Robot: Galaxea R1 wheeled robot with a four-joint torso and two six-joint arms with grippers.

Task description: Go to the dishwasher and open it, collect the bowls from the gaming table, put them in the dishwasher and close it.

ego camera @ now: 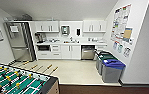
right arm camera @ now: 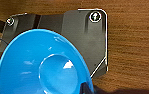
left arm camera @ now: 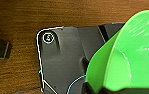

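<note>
The dishwasher (ego camera: 87,52) stands under the counter at the far wall, its steel front facing me; I cannot tell if its door is ajar. In the left wrist view the lime green bowl (left arm camera: 130,57) hangs tilted over the brown wood tabletop, and my left gripper (left arm camera: 102,90) is shut on its rim. The right wrist view has the blue bowl (right arm camera: 40,65) large, with my right gripper (right arm camera: 87,89) shut on its edge. The gaming table is in view.
A table-football table (ego camera: 17,81) with a green field fills the near left corner. Bins with blue (ego camera: 112,64) and green (ego camera: 105,56) lids line the right wall beside the dishwasher. A tall steel fridge (ego camera: 18,41) stands far left. Pale floor (ego camera: 72,71) lies between.
</note>
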